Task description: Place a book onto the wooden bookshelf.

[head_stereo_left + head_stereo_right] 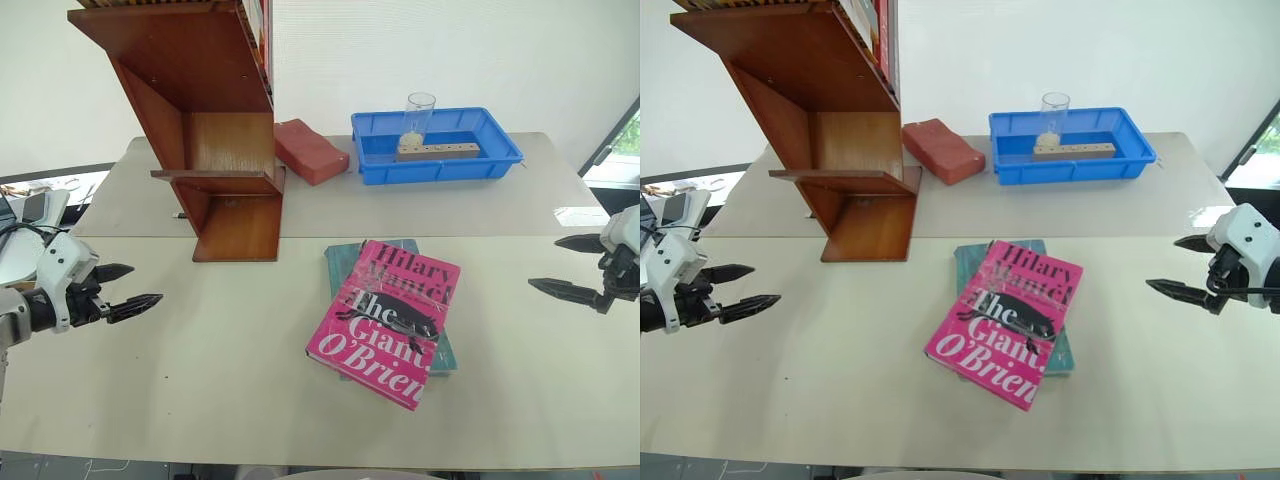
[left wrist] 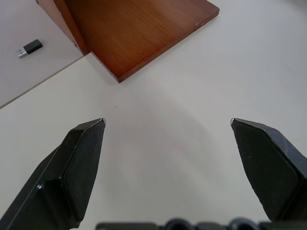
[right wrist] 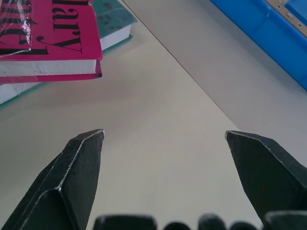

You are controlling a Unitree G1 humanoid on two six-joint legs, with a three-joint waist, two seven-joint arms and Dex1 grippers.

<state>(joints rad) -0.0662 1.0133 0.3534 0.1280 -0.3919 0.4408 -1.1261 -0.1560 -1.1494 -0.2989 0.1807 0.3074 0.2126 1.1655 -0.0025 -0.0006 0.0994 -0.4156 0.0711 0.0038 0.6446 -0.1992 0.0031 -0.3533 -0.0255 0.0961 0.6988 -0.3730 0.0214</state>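
Glossy pink book (image 1: pixel 386 320) lying flat; black lettering

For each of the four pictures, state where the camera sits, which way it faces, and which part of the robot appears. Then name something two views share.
Left eye: on the head, facing forward and down at the table; left tool and right tool both open.
Right eye: beside it, same scene.
Left wrist: along the open fingers, facing the wooden bookshelf.
Right wrist: along its fingers, facing the book.
Shared: the book lies on a teal book in head and right wrist views.
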